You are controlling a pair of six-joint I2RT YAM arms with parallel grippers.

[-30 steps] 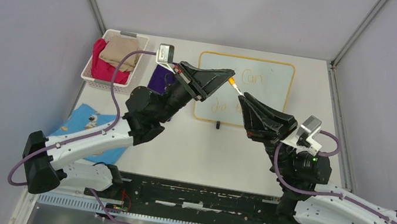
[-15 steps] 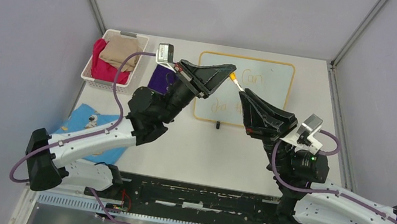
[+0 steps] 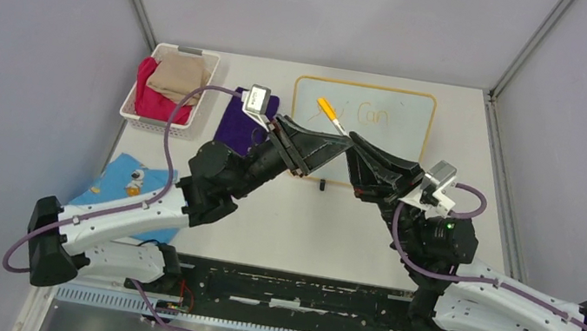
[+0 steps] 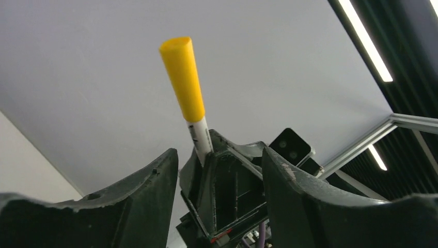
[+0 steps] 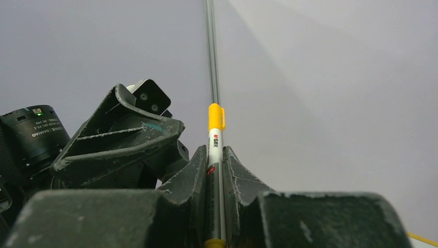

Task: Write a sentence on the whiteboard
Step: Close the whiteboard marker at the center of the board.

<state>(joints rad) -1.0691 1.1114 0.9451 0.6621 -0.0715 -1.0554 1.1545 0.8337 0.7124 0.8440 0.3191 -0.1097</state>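
Now right end effector [image 5: 214, 155] angled up, clamping marker [image 5: 215, 135].

whiteboard [image 3: 406, 138]: white, thin yellow-orange frame; sentence [image 3: 374, 116]: orange lettering; marker [image 3: 329, 109]: white barrel, yellow cap; basket [image 3: 154, 120]: white; red cloth [image 3: 154, 103], tan cloth [image 3: 177, 78], purple cloth [image 3: 242, 123]: plain; light blue cloth [image 3: 119, 181]: small white-and-dark print; arm cables [image 3: 175, 126]: purple
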